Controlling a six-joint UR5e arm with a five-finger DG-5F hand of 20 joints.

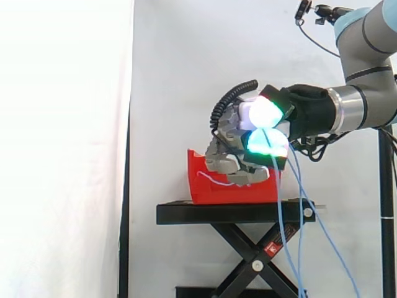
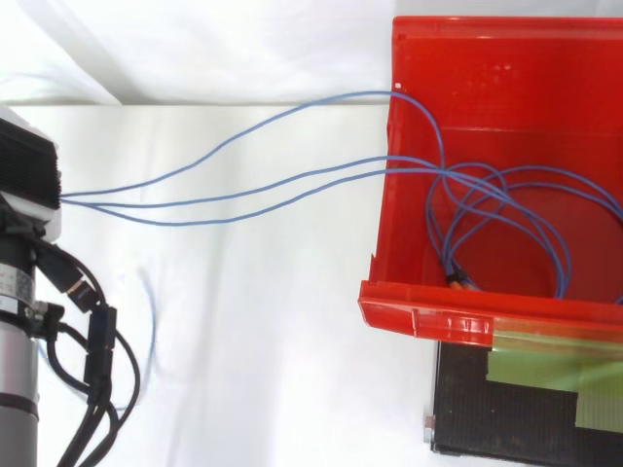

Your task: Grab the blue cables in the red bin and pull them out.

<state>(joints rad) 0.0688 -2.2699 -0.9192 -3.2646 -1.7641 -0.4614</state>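
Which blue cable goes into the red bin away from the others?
The uppermost blue cable in the top view: it arches in alone; the other two enter side by side.

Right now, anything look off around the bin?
Nothing damaged or spilled. The blue cables run from the hand over the wall of the red bin, but several loops lie crossed inside the bin and could snag as they are pulled.

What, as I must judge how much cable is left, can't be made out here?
Top view: the blue cables and the red bin run off the right edge.
Top view: the cable end by the bin's near lip is too small to identify.
Side view: the bin's wall and the hand hide its inside.
Side view: the cables' lower ends are cut off by the bottom edge.
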